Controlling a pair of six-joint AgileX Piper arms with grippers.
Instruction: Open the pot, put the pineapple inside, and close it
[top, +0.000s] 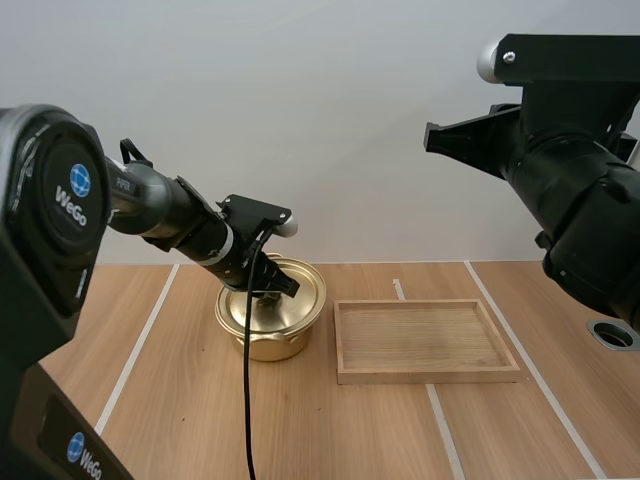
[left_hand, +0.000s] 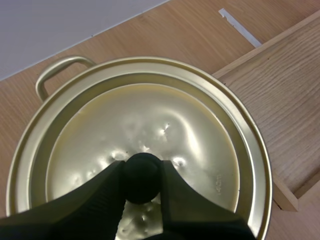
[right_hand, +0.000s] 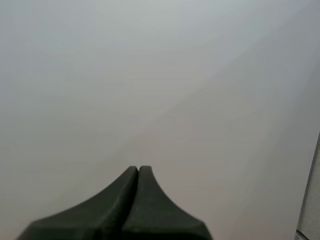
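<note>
A gold pot (top: 272, 316) stands on the table left of the wooden tray, with its gold lid (left_hand: 150, 135) seated on it. My left gripper (top: 268, 283) reaches down over the pot's middle. Its two black fingers (left_hand: 107, 192) pinch the lid's round black knob (left_hand: 142, 177) between the tips. One pot handle (left_hand: 60, 70) sticks out on the far side. My right gripper (right_hand: 138, 172) is held high at the right, facing a plain grey wall, its fingers lying together as one wedge.
A shallow wooden tray (top: 425, 341) with nothing in it lies just right of the pot, its corner (left_hand: 285, 197) close to the pot's rim. White tape lines (top: 140, 345) run across the wooden tabletop. A round hole (top: 612, 334) sits at the table's right edge.
</note>
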